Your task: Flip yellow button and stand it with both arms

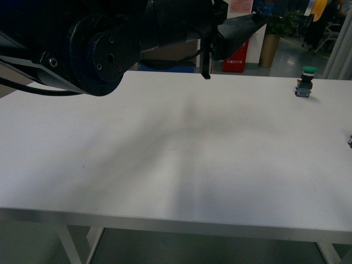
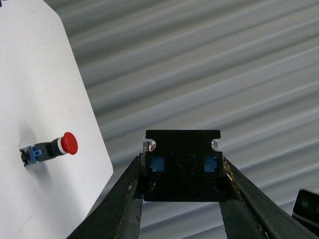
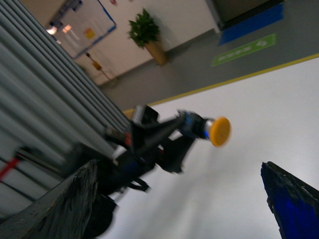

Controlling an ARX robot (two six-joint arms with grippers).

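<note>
Gripping the yellow button [image 3: 212,130] by its body above the white table [image 3: 259,124], the left gripper [image 3: 172,130] holds it sideways. The right gripper [image 3: 179,209] gapes empty. A slip during handover could drop it.

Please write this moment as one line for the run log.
left pincer: shut on yellow button, off table | right pincer: open, empty, facing it | standing: not yet done
</note>
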